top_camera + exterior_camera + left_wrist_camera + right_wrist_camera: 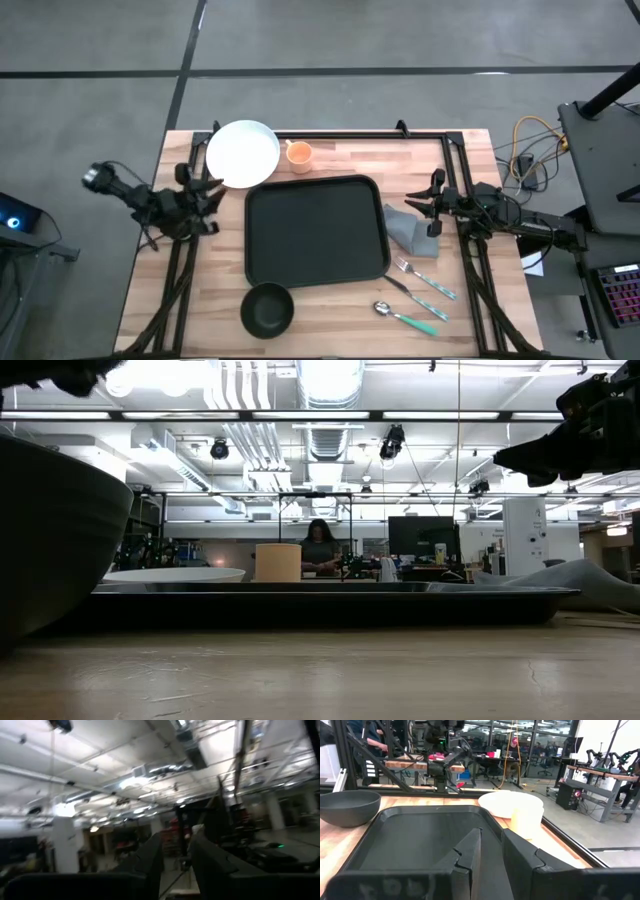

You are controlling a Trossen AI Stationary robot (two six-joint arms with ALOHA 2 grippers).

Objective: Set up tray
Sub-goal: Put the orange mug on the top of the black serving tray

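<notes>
- Zero items are on the tray (315, 232) so far, so I'd say the setup hasn't really started. Plate, cup, bowl, napkin, fork and spoon all sit on the worktop (450, 330) around it.
- The tray itself is a big flat black rectangle with rounded corners and a low rim, bare inside, lying flat between the two sets of fingers.
- Left gripper (207, 193) hovers off the tray's left edge, its fingers close to the white plate (243, 153), with the orange cup (298, 154) just past that. Fingers look nearly pressed together, holding nothing.
- Right gripper (422, 207) hangs off the tray's right edge, fingers almost together and empty, just above the grey napkin (407, 230).
- The dark bowl (267, 309), fork (424, 279) and spoon (404, 317) sit well away from either set of fingers.
</notes>
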